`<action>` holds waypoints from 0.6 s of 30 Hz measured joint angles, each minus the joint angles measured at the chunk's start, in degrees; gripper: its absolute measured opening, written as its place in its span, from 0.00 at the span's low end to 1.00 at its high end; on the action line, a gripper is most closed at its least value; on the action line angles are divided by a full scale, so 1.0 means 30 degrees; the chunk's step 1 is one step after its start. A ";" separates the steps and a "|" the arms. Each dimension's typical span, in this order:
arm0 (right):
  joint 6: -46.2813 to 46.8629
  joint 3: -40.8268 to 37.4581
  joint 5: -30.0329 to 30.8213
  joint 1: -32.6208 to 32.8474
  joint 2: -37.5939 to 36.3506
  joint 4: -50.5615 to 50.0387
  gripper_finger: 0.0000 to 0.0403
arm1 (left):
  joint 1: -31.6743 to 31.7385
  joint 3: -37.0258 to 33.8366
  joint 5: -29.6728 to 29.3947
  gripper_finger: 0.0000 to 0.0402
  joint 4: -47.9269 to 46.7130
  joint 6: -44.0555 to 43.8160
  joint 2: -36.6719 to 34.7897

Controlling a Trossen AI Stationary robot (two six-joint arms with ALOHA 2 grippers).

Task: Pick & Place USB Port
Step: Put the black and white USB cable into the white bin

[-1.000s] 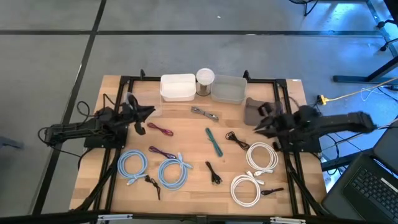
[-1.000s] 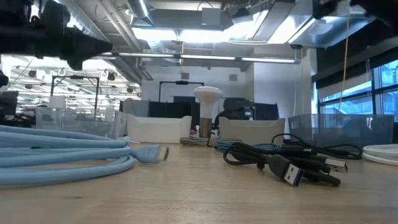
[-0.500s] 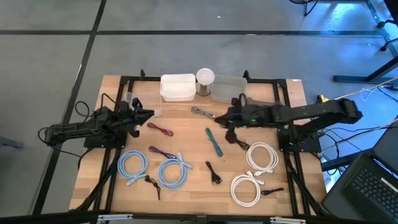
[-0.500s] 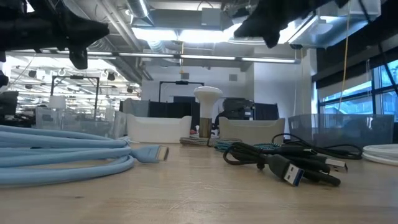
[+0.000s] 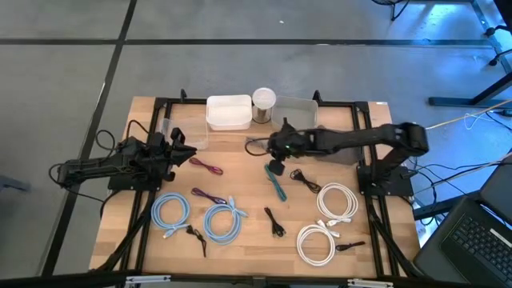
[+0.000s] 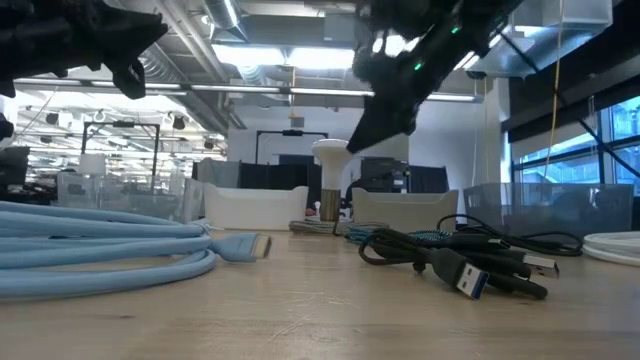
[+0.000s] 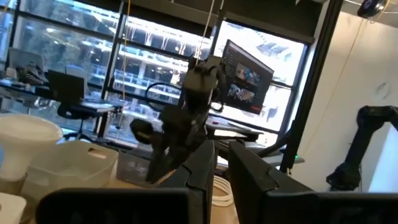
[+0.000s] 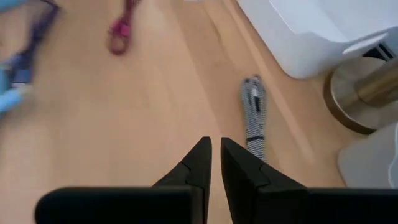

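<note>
Grey-and-white braided USB cable [image 8: 253, 118] lies on the wooden table [image 5: 240, 180] at frame centre, beside the white rectangular bin [image 5: 228, 112]. Right gripper [image 5: 276, 148] hovers over it, seemingly not touching, fingers closed and empty. Left gripper [image 5: 178, 147], centre-left, also closed and empty.

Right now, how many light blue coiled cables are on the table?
2. Both lie in the front-left part of the table: one light blue coil nearer the left edge, the other light blue coil just to its right. None seems hidden.
</note>
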 joint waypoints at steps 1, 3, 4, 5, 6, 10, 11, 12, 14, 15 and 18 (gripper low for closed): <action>-0.0278 0.0241 0.0003 -0.0212 0.0412 -0.0251 0.10 | 0.0000 0.0000 -0.0020 0.10 0.0007 -0.0006 0.0000; -0.0835 0.0767 0.0006 -0.0601 0.1266 -0.0710 0.10 | 0.0000 0.0000 -0.0014 0.10 0.0000 -0.0012 0.0000; -0.1120 0.1054 0.0007 -0.0806 0.1687 -0.1028 0.10 | 0.0000 0.0000 -0.0013 0.10 0.0007 -0.0013 0.0000; -0.1213 0.1392 0.0001 -0.0965 0.2065 -0.1359 0.10 | 0.0000 0.0000 -0.0013 0.11 0.0000 -0.0013 0.0000; -0.1251 0.1763 0.0000 -0.1117 0.2425 -0.1746 0.10 | 0.0000 0.0000 -0.0013 0.11 -0.0036 -0.0013 0.0000; -0.2189 0.3154 -0.0749 -0.1544 0.3864 -0.3358 0.12 | 0.0000 0.0000 -0.0013 0.10 -0.0055 -0.0013 0.0000; -0.2271 0.3413 -0.0996 -0.1600 0.4182 -0.3488 0.14 | 0.0000 0.0000 -0.0013 0.10 -0.0052 -0.0013 0.0000; -0.2312 0.3675 -0.1007 -0.1669 0.4481 -0.3634 0.16 | 0.0000 0.0000 -0.0013 0.10 -0.0052 -0.0016 0.0000; -0.2321 0.4243 -0.1129 -0.1694 0.5053 -0.3864 0.21 | 0.0000 0.0000 -0.0013 0.10 -0.0052 -0.0015 0.0000; -0.2322 0.4471 -0.1150 -0.1735 0.5297 -0.4040 0.24 | 0.0000 0.0000 -0.0013 0.10 -0.0052 -0.0013 0.0000; -0.2398 0.4884 -0.1209 -0.1771 0.5889 -0.4098 0.31 | 0.0000 0.0000 -0.0013 0.10 -0.0058 -0.0014 0.0000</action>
